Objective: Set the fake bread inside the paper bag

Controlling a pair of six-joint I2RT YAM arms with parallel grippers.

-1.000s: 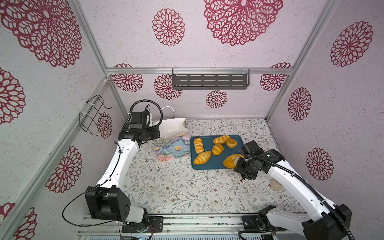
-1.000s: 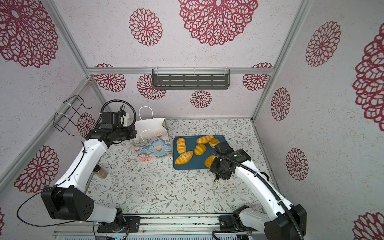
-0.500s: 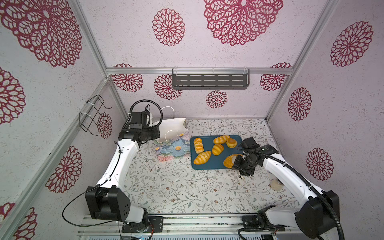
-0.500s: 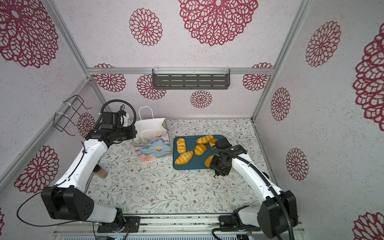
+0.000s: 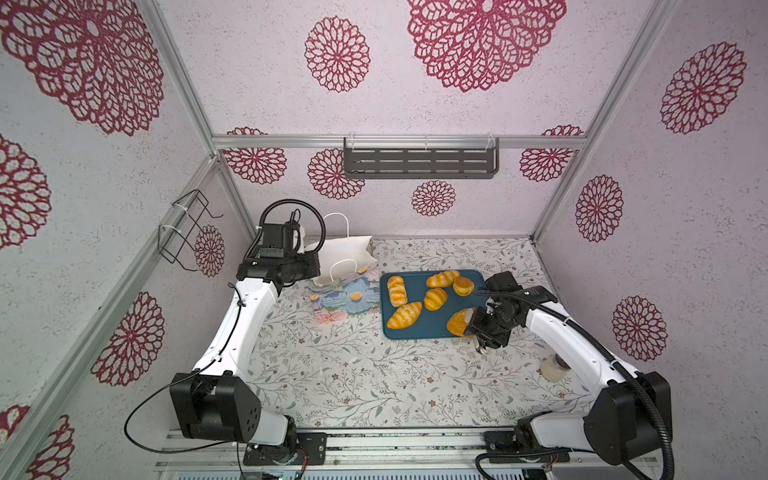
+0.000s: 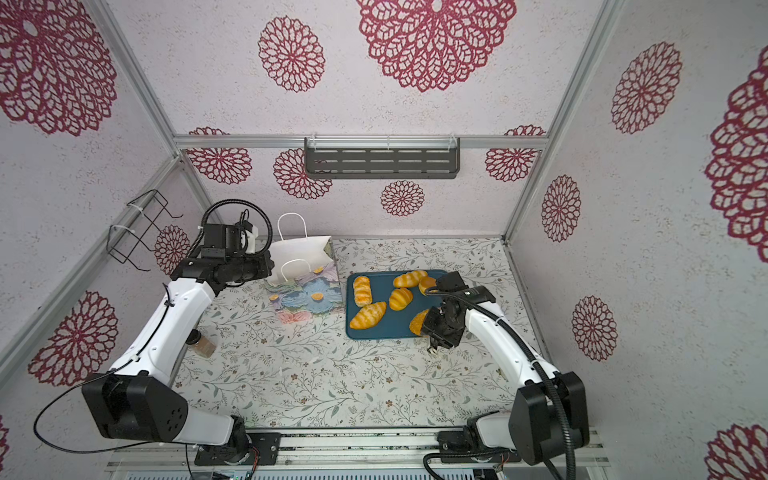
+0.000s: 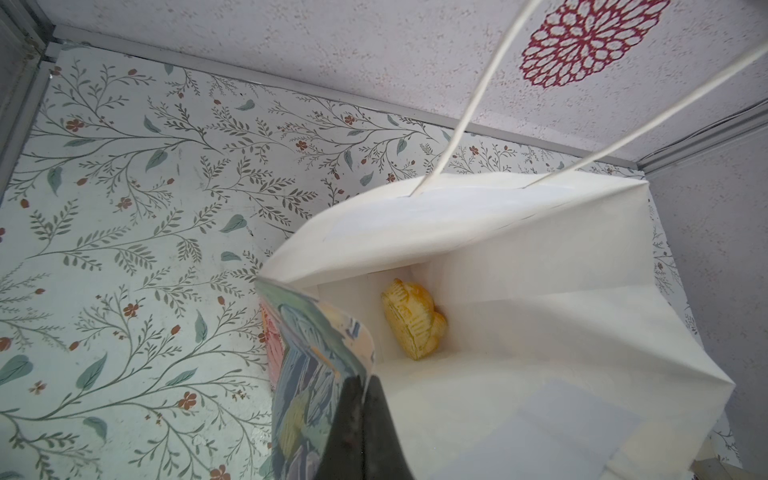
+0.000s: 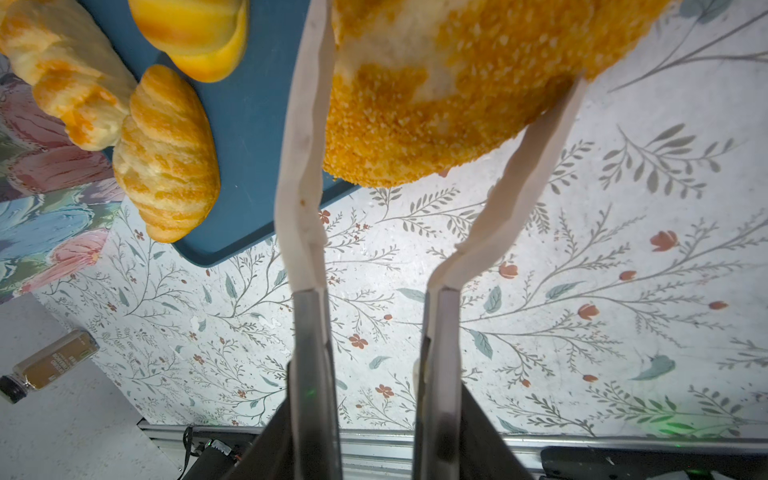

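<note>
The paper bag stands upright at the back left, and my left gripper is shut on its floral rim. One fake bread lies at the bag's white bottom. My right gripper holds cream-tipped tongs. The tongs are open around the large oval loaf over the near right corner of the teal tray. Several more breads lie on the tray, among them a striped roll, a croissant and a round bun.
A brown spice jar lies beside the left arm. A white jar stands near the right wall under the right arm. A wire rack hangs on the left wall, a grey shelf on the back wall.
The right arm's wrist and forearm have shifted a little at the tray's near right corner, the loaf not yet clamped in the tongs. The left arm and the bag have not moved.
</note>
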